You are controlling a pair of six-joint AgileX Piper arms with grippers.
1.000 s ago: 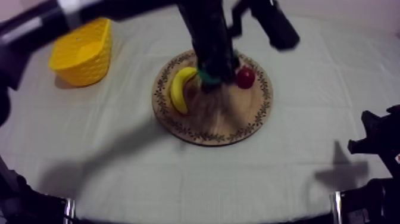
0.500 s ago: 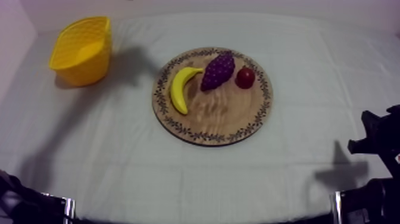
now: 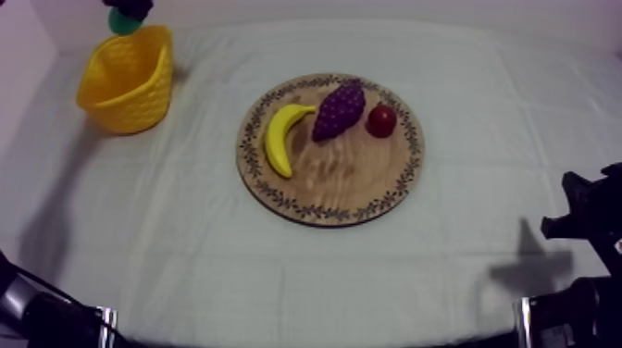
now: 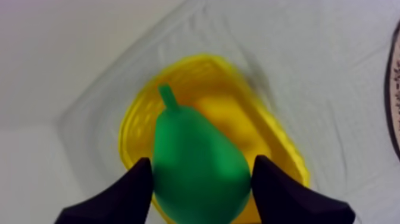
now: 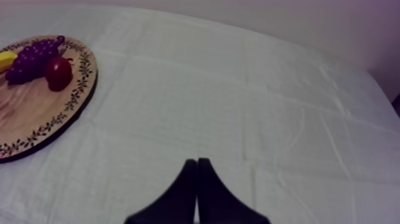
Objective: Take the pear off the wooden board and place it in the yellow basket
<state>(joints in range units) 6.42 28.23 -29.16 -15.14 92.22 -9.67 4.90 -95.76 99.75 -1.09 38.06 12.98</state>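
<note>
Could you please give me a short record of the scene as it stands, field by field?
pear: held by left gripper, over the yellow basket
left gripper: shut on pear
right gripper: shut on nothing, away from the board
wooden board: banana, grapes, small red fruit on it
task step: pear not yet released
</note>
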